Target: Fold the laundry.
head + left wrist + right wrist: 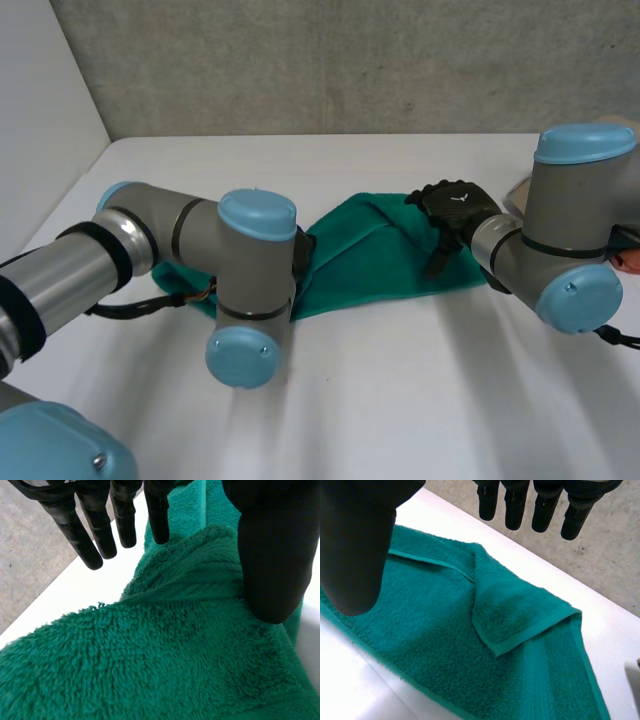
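On table, green towel lay rumpled; L hand & R hand hung over it, fingers straight, gripping nothing.

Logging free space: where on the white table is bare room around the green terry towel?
Free: the white table on the robot's side of the green terry towel, and the strip between towel and grey wall. Crowded: towel's ends, under left hand and right hand.

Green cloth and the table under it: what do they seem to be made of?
The cloth looks like terry cotton: fuzzy looped pile, a flat woven band, a stitched hem. The table is smooth, white, faintly glossy, perhaps laminate; uncertain.
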`<state>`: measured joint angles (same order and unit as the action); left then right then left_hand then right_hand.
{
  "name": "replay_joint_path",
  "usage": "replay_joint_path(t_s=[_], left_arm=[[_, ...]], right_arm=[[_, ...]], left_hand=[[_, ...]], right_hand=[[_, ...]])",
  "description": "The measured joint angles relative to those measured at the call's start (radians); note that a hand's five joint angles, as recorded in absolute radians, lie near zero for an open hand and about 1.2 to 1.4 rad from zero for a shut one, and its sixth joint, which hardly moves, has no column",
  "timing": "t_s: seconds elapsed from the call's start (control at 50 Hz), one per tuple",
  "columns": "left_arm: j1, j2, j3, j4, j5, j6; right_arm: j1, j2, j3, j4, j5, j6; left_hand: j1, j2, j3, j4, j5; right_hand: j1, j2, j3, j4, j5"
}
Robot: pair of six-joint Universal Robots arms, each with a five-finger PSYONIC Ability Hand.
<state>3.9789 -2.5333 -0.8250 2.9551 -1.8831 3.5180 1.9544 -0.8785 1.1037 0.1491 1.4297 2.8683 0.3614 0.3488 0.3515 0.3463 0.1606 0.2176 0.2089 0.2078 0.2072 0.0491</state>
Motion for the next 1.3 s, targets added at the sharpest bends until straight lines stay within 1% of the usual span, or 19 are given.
replay_joint_path(t_s=[0.14, 0.18, 0.2, 0.22, 0.24, 0.26, 0.28, 0.32, 0.4, 0.6, 0.72, 0.86, 0.88, 0.9, 0.96, 1.02, 1.04, 1.1, 1.3], left_arm=[[0.008, -0.062, 0.130, -0.085, -0.016, -0.021], [0.012, -0.076, 0.157, -0.098, -0.038, -0.021], [0.015, -0.079, 0.165, -0.102, -0.048, -0.020], [0.019, -0.083, 0.178, -0.106, -0.067, -0.019], [0.022, -0.085, 0.183, -0.107, -0.077, -0.018], [0.029, -0.086, 0.190, -0.110, -0.096, -0.016], [0.036, -0.083, 0.193, -0.111, -0.112, -0.014], [0.052, -0.064, 0.190, -0.111, -0.138, -0.010], [0.074, 0.002, 0.147, -0.106, -0.139, -0.010], [0.089, 0.378, -0.162, -0.062, 0.068, -0.004], [0.076, 0.545, -0.290, -0.044, 0.124, 0.009], [0.042, 0.695, -0.412, -0.040, 0.139, 0.018], [0.042, 0.695, -0.412, -0.040, 0.139, 0.018], [0.032, 0.725, -0.439, -0.039, 0.139, 0.019], [0.021, 0.767, -0.474, -0.034, 0.141, 0.019], [0.015, 0.803, -0.501, -0.020, 0.145, 0.019], [0.013, 0.821, -0.514, -0.011, 0.148, 0.020], [0.012, 0.853, -0.537, 0.010, 0.156, 0.020], [0.044, 0.888, -0.568, 0.047, 0.166, 0.023]], right_arm=[[0.013, 0.008, 0.013, -0.006, 0.002, -0.019], [0.018, 0.010, 0.016, -0.008, 0.005, -0.027], [0.019, 0.011, 0.017, -0.009, 0.006, -0.029], [0.021, 0.011, 0.019, -0.011, 0.009, -0.034], [0.023, 0.012, 0.020, -0.012, 0.011, -0.037], [0.024, 0.012, 0.021, -0.014, 0.014, -0.040], [0.025, 0.012, 0.023, -0.016, 0.018, -0.043], [0.026, 0.011, 0.024, -0.021, 0.027, -0.048], [0.023, 0.008, 0.024, -0.027, 0.043, -0.046], [0.045, 0.004, 0.009, -0.039, 0.071, 0.038], [0.089, 0.035, -0.001, -0.092, 0.106, 0.102], [0.149, 0.114, -0.036, -0.225, 0.226, 0.205], [0.149, 0.114, -0.036, -0.225, 0.226, 0.205], [0.162, 0.138, -0.051, -0.257, 0.257, 0.227], [0.180, 0.172, -0.075, -0.288, 0.283, 0.254], [0.190, 0.196, -0.097, -0.300, 0.289, 0.276], [0.194, 0.210, -0.110, -0.305, 0.289, 0.293], [0.195, 0.229, -0.132, -0.309, 0.284, 0.323], [0.169, 0.237, -0.148, -0.242, 0.217, 0.392]], left_hand=[[0.035, 0.050, 0.039, 0.044, 0.058], [0.335, 0.319, 0.316, 0.305, 0.316], [0.335, 0.319, 0.316, 0.305, 0.316], [0.662, 0.592, 0.586, 0.597, 0.599], [0.662, 0.592, 0.586, 0.597, 0.599], [0.783, 0.803, 0.789, 0.804, 0.795], [0.783, 0.815, 0.806, 0.823, 0.806], [0.783, 0.840, 0.830, 0.848, 0.810], [0.783, 0.841, 0.831, 0.849, 0.810], [0.783, 0.841, 0.834, 0.852, 0.810], [0.783, 0.841, 0.834, 0.852, 0.810], [0.783, 0.841, 0.834, 0.852, 0.810], [0.783, 0.841, 0.834, 0.852, 0.810], [0.783, 0.841, 0.834, 0.852, 0.810], [0.783, 0.841, 0.834, 0.852, 0.810], [0.783, 0.841, 0.834, 0.852, 0.810], [0.783, 0.841, 0.834, 0.852, 0.810], [0.783, 0.841, 0.834, 0.852, 0.810], [0.783, 0.845, 0.837, 0.852, 0.810]], right_hand=[[0.000, 0.000, 0.000, 0.000, 0.000], [0.000, 0.000, 0.000, 0.000, 0.000], [0.000, 0.000, 0.000, 0.000, 0.000], [0.000, 0.000, 0.000, 0.000, 0.000], [0.000, 0.000, 0.000, 0.000, 0.000], [0.000, 0.000, 0.000, 0.000, 0.000], [0.000, 0.000, 0.000, 0.000, 0.000], [0.000, 0.000, 0.000, 0.000, 0.000], [0.000, 0.000, 0.000, 0.000, 0.000], [0.000, 0.000, 0.000, 0.000, 0.000], [0.000, 0.000, 0.000, 0.000, 0.000], [0.000, 0.000, 0.000, 0.000, 0.000], [0.000, 0.000, 0.000, 0.000, 0.000], [0.000, 0.000, 0.000, 0.000, 0.000], [0.003, 0.004, 0.004, 0.003, 0.001], [0.040, 0.050, 0.052, 0.047, 0.040], [0.110, 0.119, 0.122, 0.120, 0.107], [0.191, 0.192, 0.200, 0.200, 0.191], [0.200, 0.201, 0.206, 0.213, 0.192]])
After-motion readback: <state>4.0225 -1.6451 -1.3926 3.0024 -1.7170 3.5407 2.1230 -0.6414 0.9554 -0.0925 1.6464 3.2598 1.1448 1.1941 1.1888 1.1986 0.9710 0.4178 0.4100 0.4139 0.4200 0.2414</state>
